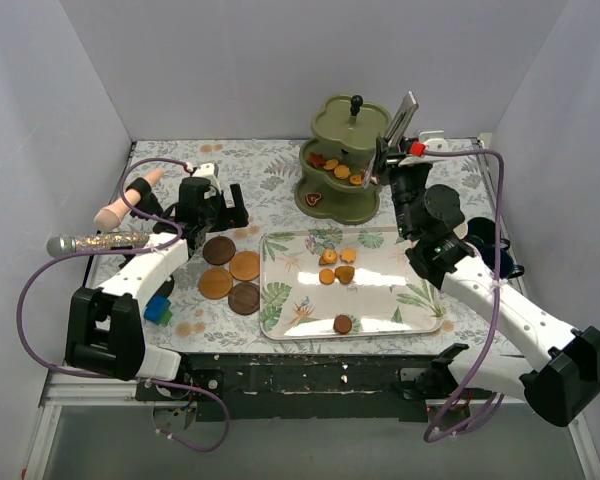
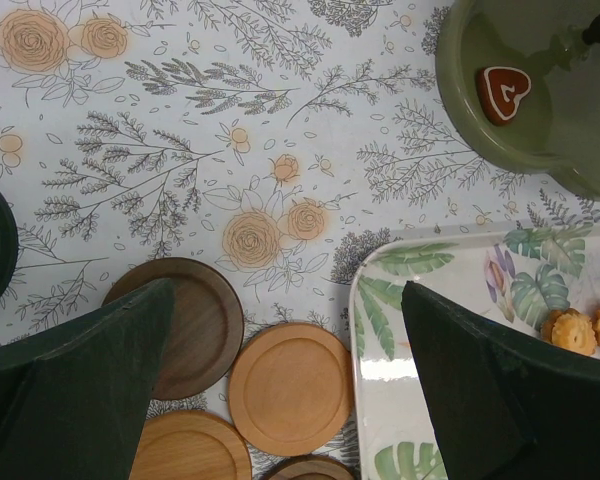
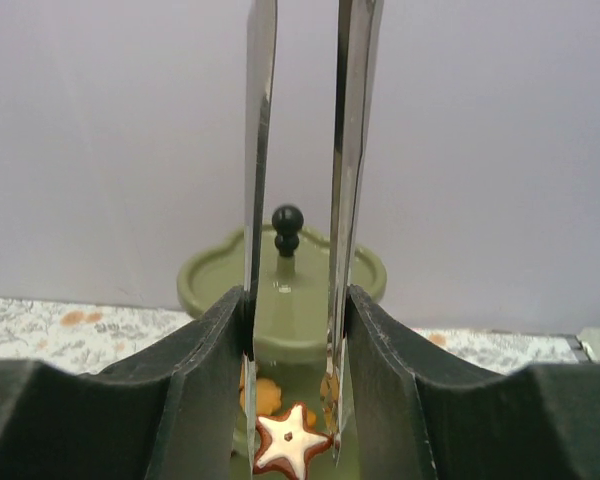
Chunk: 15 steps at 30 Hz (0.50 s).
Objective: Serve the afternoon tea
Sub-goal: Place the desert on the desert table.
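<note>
Lower centre of the top view, the leaf-print tray (image 1: 380, 300) carries several loose biscuits (image 1: 337, 268). Its left rim lies just beside four brown coasters (image 1: 230, 272). The left tool (image 2: 288, 300) hangs released above those coasters, with bare floral table (image 2: 180, 120) beyond. Further up, the right tool (image 3: 295, 330) is clenched on metal tongs (image 3: 352, 150). A star biscuit (image 3: 292, 440) sits between their tips over the three-tier stand (image 1: 345, 208). The stand's bottom tier holds a heart biscuit (image 2: 505, 90).
</note>
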Each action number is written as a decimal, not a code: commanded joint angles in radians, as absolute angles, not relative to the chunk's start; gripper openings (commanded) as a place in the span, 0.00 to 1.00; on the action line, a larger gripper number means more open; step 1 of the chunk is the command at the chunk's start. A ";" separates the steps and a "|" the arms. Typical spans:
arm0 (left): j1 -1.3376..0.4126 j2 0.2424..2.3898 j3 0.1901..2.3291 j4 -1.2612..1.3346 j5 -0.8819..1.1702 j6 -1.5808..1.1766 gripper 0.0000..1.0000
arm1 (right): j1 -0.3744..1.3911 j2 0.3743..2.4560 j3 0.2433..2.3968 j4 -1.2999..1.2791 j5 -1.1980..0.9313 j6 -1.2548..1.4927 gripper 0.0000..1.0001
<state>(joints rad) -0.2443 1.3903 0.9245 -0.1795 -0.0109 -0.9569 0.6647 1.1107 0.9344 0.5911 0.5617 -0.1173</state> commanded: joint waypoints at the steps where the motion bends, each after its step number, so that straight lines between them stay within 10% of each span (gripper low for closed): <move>1: -0.242 1.339 0.940 -0.176 -0.018 -0.950 0.98 | 0.646 1.166 1.063 0.643 0.511 -0.172 0.39; 15: -0.242 1.341 0.943 -0.178 -0.041 -0.940 0.98 | 0.535 1.440 1.339 0.658 0.399 -0.204 0.38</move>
<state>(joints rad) -0.2443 1.3781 0.9245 -0.1795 -0.0189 -0.9562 0.5663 1.4014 1.2407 0.6003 0.4347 -0.1829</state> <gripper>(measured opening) 0.981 0.489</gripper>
